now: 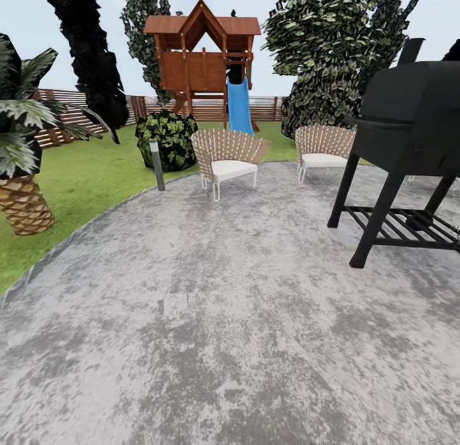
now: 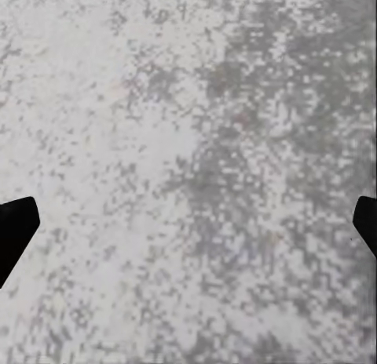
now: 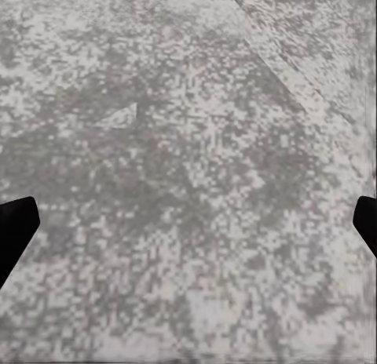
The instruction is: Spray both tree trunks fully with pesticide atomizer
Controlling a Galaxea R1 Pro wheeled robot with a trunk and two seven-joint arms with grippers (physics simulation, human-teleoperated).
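Observation:
The pesticide atomizer is out of view. Tall dark-leaved trees (image 1: 332, 48) rise beyond the lawn at the back, and their tree trunks are hidden behind foliage and furniture. In the left wrist view my left gripper (image 2: 188, 231) is open, its two dark fingertips (image 2: 16, 231) far apart over bare mottled grey paving. In the right wrist view my right gripper (image 3: 188, 231) is open in the same way above the same paving, with nothing between its fingers.
A grey stone patio (image 1: 211, 317) spreads ahead. A black grill (image 1: 409, 144) stands at the right, with two wicker chairs (image 1: 227, 157) further back. A slim grey post (image 1: 156, 165), a dark shrub (image 1: 169, 138) and a small palm (image 1: 22, 176) border the lawn, with a wooden playhouse (image 1: 204, 55) behind.

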